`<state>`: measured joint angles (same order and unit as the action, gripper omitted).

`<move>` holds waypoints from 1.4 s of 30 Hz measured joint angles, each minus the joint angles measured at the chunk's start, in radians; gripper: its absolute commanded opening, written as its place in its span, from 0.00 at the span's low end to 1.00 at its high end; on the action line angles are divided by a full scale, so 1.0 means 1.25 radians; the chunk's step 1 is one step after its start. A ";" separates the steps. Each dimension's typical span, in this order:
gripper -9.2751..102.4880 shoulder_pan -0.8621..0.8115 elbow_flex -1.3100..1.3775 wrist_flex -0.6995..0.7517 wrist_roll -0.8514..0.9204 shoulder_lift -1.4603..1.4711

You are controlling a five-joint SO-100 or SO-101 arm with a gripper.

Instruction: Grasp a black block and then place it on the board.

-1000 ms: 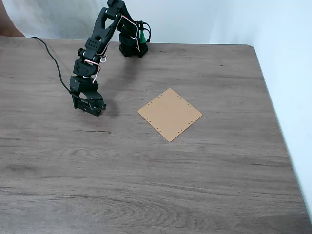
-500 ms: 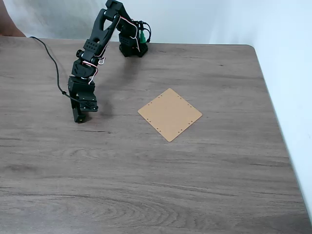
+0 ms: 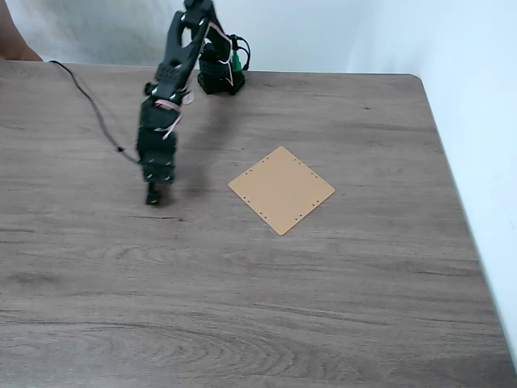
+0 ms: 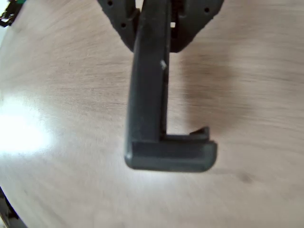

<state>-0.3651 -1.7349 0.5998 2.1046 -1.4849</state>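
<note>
The black block (image 4: 148, 95) hangs upright from my gripper (image 4: 164, 26), whose jaws are shut on its upper part; its raised lower end juts to the right in the wrist view. In the fixed view my gripper (image 3: 158, 171) points down at the left-middle of the table, and the black block (image 3: 152, 195) sticks out below it, just above or touching the tabletop. The tan square board (image 3: 281, 190) lies flat, corner-on, to the right of the gripper, about a board's width away.
The arm's base (image 3: 219, 74) stands at the table's far edge. A black cable (image 3: 87, 101) trails across the back left. A person's arm (image 3: 11, 40) shows at the top left corner. The table's right edge (image 3: 456, 194) borders a white surface.
The wrist has turned, so the gripper now looks narrow and points straight down. It has shifted slightly right, toward the board, with the block in it.
</note>
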 measured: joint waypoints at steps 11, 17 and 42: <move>0.09 0.183 0.001 0.216 -0.497 -0.269; 0.09 0.292 -0.037 0.260 -0.765 -0.346; 0.08 0.524 0.076 0.234 -1.236 -0.064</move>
<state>0.2899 -1.6398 0.8928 0.5599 -1.5647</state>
